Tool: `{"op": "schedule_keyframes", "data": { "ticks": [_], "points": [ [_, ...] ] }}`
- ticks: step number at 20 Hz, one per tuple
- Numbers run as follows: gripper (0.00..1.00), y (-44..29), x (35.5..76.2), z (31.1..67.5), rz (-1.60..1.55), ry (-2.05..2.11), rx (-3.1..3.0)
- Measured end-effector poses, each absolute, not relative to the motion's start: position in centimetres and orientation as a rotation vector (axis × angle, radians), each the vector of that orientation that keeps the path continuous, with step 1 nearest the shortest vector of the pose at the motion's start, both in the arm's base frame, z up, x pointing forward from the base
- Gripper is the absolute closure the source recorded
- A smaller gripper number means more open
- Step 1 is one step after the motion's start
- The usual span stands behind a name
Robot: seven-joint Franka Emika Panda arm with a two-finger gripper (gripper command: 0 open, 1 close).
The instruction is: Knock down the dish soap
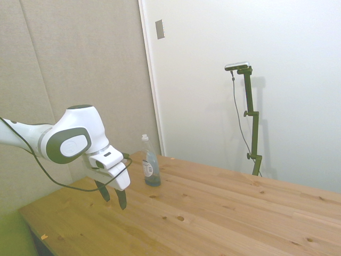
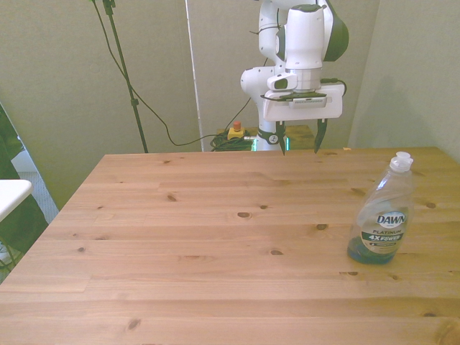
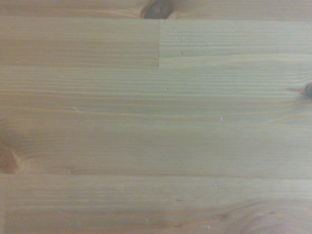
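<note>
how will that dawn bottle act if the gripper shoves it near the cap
The dish soap bottle stands upright, tall and slim, so a high push should tip it. Only a little blue liquid sits at its bottom, so it is probably light. Its smooth plastic may slide on the wooden table first.

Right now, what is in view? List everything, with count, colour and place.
dish soap: one, clear bottle with a little blue liquid at the bottom, white cap, white-and-blue label; upright on the table, toward the front view's right.
table: one, light knotty wood; it alone fills the wrist view.
red-and-yellow button box: one, beyond the table's far edge, among cables.
gripper: one, white body with dark fingers, open, pointing down above the table's far edge, apart from the bottle.
</note>
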State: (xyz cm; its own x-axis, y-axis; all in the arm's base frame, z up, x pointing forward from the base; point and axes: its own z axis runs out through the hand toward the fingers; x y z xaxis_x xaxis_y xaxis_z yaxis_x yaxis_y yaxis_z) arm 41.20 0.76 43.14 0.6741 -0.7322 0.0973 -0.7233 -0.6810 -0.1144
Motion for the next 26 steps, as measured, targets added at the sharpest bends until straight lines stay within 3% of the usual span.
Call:
{"op": "schedule_keyframes", "data": {
  "ticks": [2, 3, 11, 26],
  "points": [
    [0.0, 0.8, 41.2, 43.1, -0.208, 1.223, -2.815],
    [1.0, 1.0, 41.2, 43.1, -0.207, 1.223, -2.816],
    [1.0, 6.1, 44.1, 45.0, -0.346, 1.28, -2.769],
    [1.0, 11.4, 56.6, 46.3, -0.51, 1.363, -2.691]
  ]
}}
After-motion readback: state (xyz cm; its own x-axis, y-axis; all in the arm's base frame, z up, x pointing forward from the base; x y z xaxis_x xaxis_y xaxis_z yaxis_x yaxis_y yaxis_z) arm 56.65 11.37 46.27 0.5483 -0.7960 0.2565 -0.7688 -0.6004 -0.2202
